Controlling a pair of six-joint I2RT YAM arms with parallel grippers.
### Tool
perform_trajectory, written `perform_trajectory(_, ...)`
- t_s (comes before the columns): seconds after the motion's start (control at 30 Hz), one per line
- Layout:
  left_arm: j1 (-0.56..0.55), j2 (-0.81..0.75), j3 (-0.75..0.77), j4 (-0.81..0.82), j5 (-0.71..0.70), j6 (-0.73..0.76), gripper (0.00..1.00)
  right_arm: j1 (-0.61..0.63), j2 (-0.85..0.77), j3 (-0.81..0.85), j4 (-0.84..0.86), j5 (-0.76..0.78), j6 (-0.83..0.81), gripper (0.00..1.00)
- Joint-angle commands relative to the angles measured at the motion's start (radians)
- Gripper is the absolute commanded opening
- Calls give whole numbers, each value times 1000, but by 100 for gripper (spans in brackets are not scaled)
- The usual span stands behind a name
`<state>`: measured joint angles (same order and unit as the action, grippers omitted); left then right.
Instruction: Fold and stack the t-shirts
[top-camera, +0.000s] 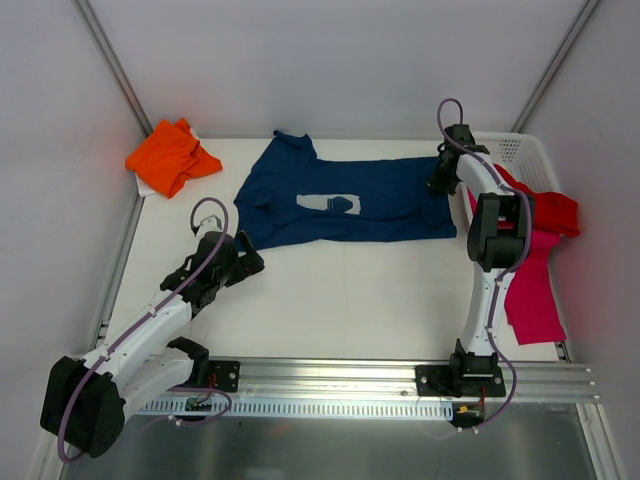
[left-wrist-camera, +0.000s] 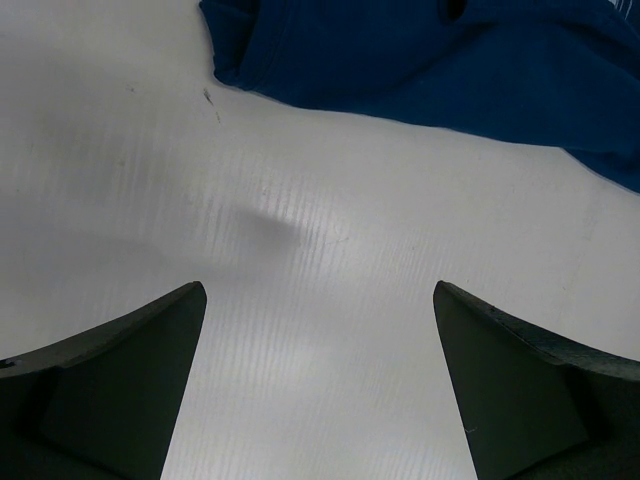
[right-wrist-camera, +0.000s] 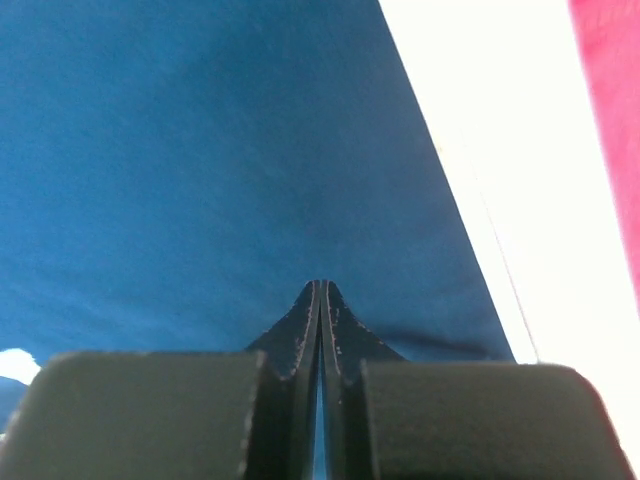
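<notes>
light: bright, even | glare: white table overexposed | blur: right claw near, soft | shadows: faint

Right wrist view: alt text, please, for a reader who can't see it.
The right gripper, jaws closed, its tips at a navy blue t-shirt that fills most of the frame. White table runs down the right, with a strip of reddish cloth at the edge.
</notes>
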<state>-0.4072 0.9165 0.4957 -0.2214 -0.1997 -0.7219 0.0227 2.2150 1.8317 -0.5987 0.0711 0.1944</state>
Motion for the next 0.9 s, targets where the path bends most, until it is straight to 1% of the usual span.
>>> perform_trajectory(0.0,-10,7,-5,16,-46,13,99,6,-35,45,-64,-22,2,0)
perform_trajectory(0.07,-8,12,-5,17,-47,7,99,22,-125,-50,-18,-40,13,0)
perform_trajectory(0.17,-10,25,-2,28,-37,1,99,78,-245,-124,0,-8,20,0)
perform_trajectory(0.27,-10,32,-6,31,-20,-7,99,135,-317,-216,7,16,34,0)
perform_trajectory(0.37,-15,21,-22,36,-20,-13,99,158,-347,-265,26,10,45,0)
perform_trajectory(0.6,-15,-24,-39,34,-20,-11,99,172,-330,-334,34,32,50,0)
perform_trajectory(0.7,-16,-36,-42,34,-17,-10,99,169,-308,-330,34,45,39,0)
perform_trajectory(0.87,-15,-39,-43,34,-21,-7,99,149,-224,-286,33,30,28,0)
